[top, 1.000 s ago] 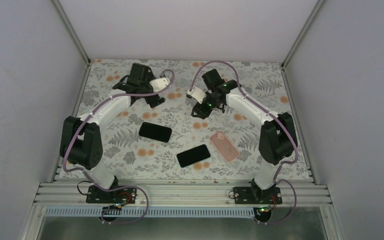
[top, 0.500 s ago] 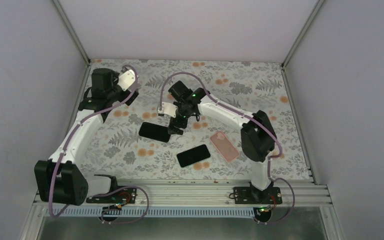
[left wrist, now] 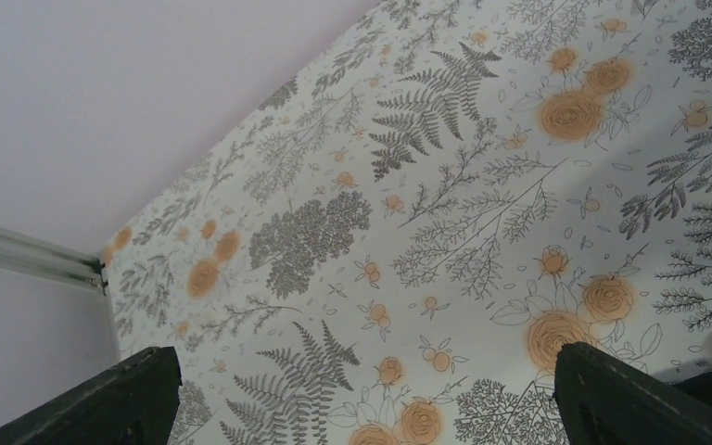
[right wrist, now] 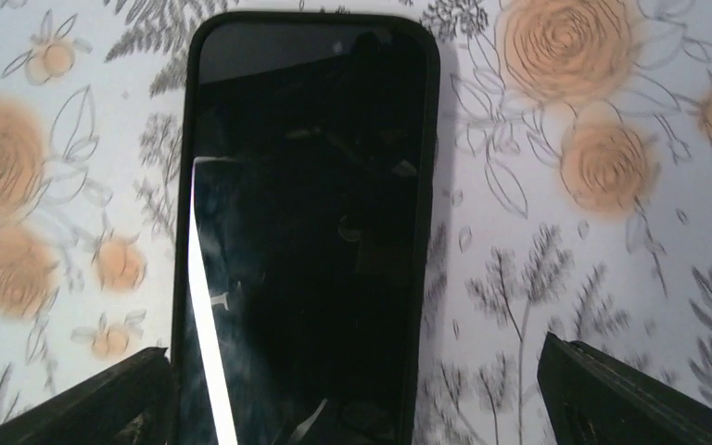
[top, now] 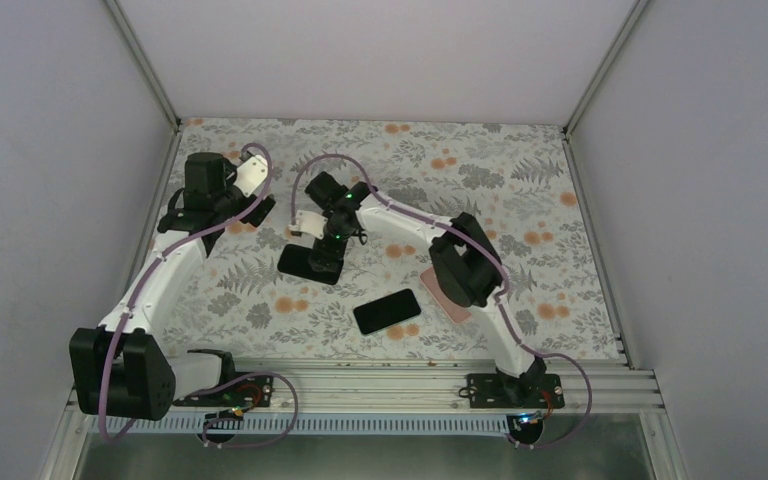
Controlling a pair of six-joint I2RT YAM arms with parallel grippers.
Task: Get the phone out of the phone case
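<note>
Wide-open right jaws hover over the black cased phone.
The left jaws gape too, at ten o'clock on the tabletop.

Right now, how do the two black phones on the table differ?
The left phone sits right under the open right gripper; the near phone lies uncovered, closer to the front rail. In the top view the left phone slants down toward the right; the near phone slants up. Both are black, lying flat, screens dark.
</note>
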